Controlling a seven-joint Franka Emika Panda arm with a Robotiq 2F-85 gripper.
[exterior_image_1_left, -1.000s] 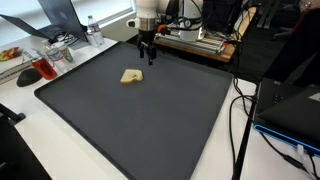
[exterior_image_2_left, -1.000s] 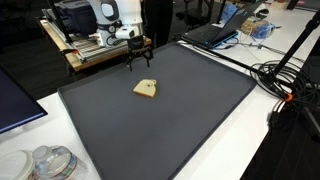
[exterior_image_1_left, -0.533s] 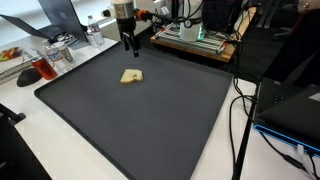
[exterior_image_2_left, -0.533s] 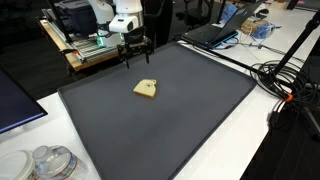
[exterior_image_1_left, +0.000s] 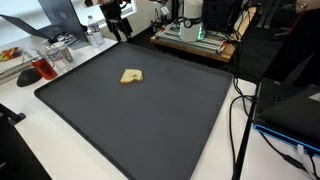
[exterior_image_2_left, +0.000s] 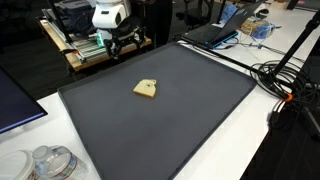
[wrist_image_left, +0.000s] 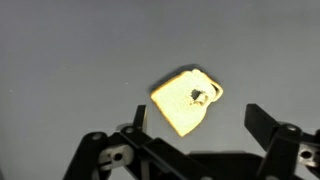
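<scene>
A pale yellow, toast-like piece lies flat on the dark grey mat, toward its far side. My gripper hangs open and empty above the mat's far edge, well clear of the piece. In the wrist view the piece shows below and ahead of the open gripper. Its two dark fingers stand wide apart with nothing between them. The piece has a small dark hole near one corner.
Clear containers, a bottle and a laptop stand beside the mat. A wooden equipment rack sits behind it. Cables, another laptop and plastic containers line the other edges.
The gripper has swung away from just behind the toast-like piece, out to the mat's far edge and clearly higher. It stays open. The piece has not moved.
</scene>
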